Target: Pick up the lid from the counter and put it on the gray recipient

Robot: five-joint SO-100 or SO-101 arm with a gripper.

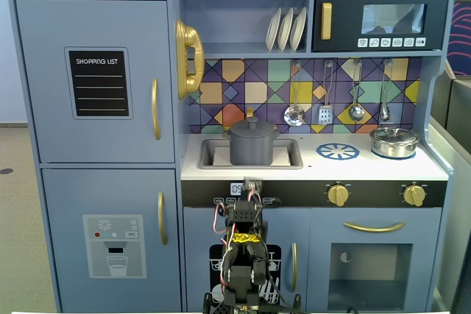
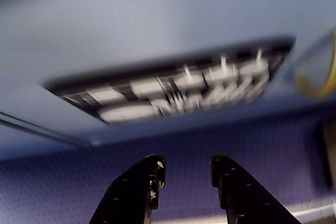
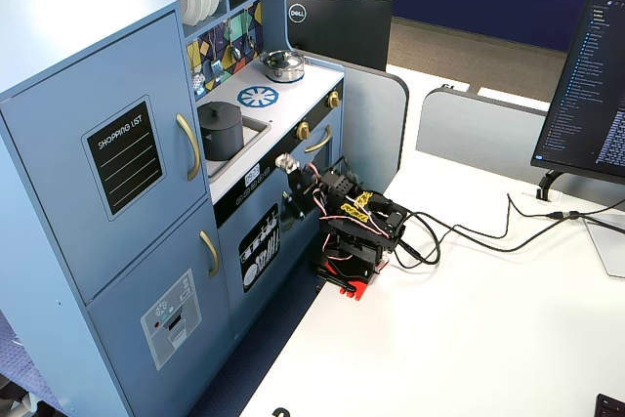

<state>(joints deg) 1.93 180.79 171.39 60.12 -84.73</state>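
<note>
- To the left of the claw (image 2: 186, 166) in a fixed view stand the fridge doors (image 1: 96, 82). They play no part in the task.
- The claw itself sits low against the front of the toy kitchen, on an arm (image 1: 243, 255) folded up on the table. That pose looks like a rest posture, not a reach. In the wrist view its two black fingers (image 2: 142, 182) are parted by a moderate gap with nothing between them. Beyond them is only a blurred blue panel with a dark strip.
- Above the claw and further back, the gray recipient (image 1: 252, 148) stands upright in the sink (image 1: 210, 154), whose walls would keep it from sliding.
- The lid (image 1: 252, 127) lies flat on top of that pot, knob up and rim to rim. It is well apart from the claw, not on the counter. Judging from this, the placing looks done and the empty claw fits that.
- Above and to the right of the claw is the blue-and-white burner print (image 1: 338, 151), bare.
- Furthest right, the shiny silver pot (image 1: 394, 142) sits on the counter with its own lid on.
</note>
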